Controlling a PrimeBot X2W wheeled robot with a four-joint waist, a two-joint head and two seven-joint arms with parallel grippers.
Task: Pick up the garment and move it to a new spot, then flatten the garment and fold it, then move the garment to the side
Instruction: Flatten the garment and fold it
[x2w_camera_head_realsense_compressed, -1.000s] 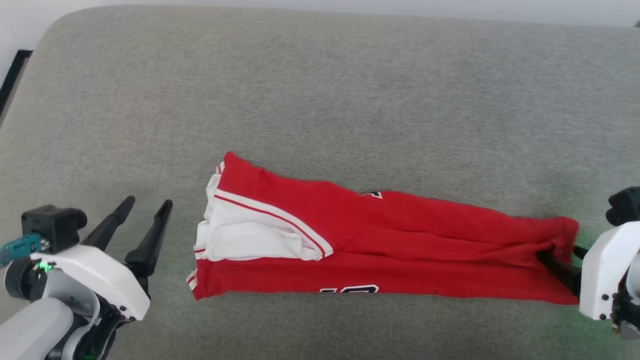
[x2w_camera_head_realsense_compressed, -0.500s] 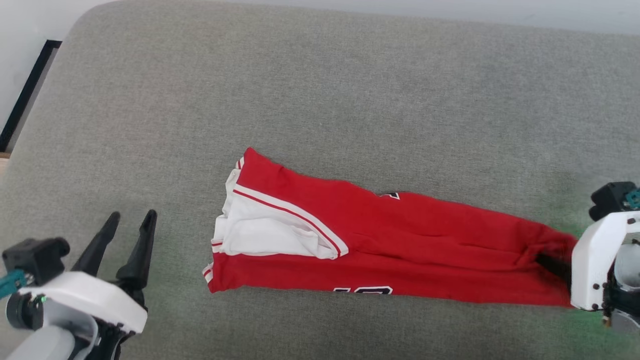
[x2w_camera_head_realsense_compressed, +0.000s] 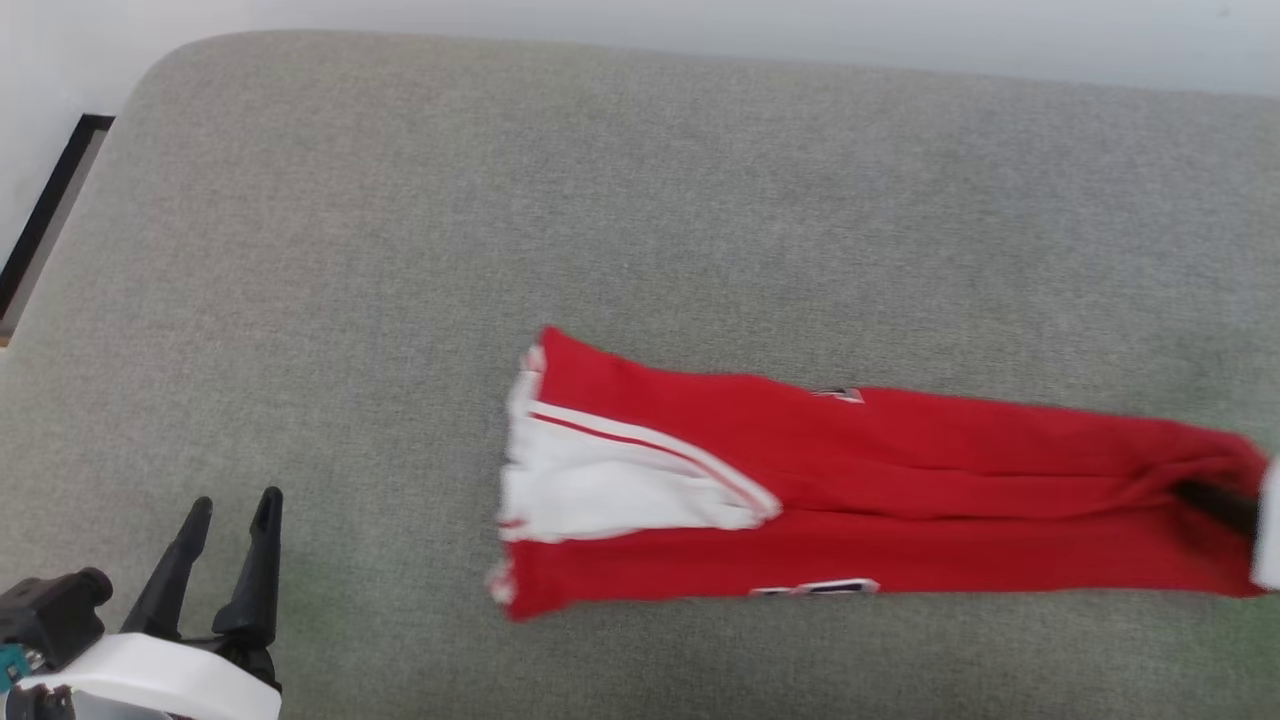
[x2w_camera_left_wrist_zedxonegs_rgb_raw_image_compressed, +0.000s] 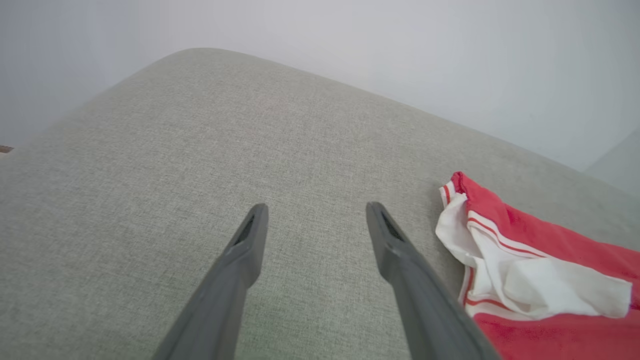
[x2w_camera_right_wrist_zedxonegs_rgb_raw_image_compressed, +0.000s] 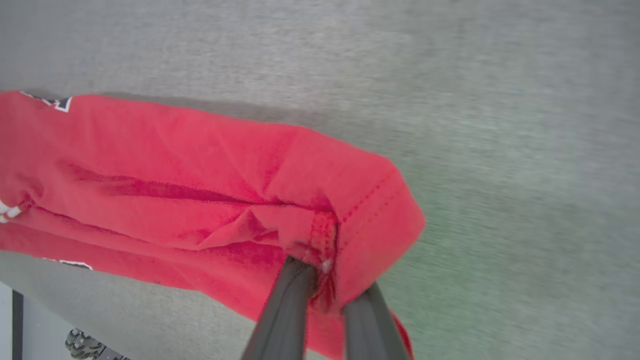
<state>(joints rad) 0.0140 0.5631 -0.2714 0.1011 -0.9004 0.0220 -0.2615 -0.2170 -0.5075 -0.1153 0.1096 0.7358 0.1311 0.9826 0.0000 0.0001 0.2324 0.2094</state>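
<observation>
Grey cushion (x2w_camera_head_realsense_compressed: 640, 200) bears the garment (x2w_camera_head_realsense_compressed: 900, 480), pinched by right fingers (x2w_camera_right_wrist_zedxonegs_rgb_raw_image_compressed: 282, 310).

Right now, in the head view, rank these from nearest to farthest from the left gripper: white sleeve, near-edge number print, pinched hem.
1. The white sleeve, left end of the shirt, closest to the left gripper.
2. The near-edge number print, mid-shirt.
3. The pinched hem, far right, in the right gripper.

I count one garment (x2w_camera_head_realsense_compressed: 900, 500), one grey cushion (x2w_camera_head_realsense_compressed: 640, 200) beneath it, and two hands of mine: left hand (x2w_camera_head_realsense_compressed: 234, 500) at lower left, right hand (x2w_camera_right_wrist_zedxonegs_rgb_raw_image_compressed: 327, 292) at far right, each with two fingers (x2w_camera_left_wrist_zedxonegs_rgb_raw_image_compressed: 240, 270).
</observation>
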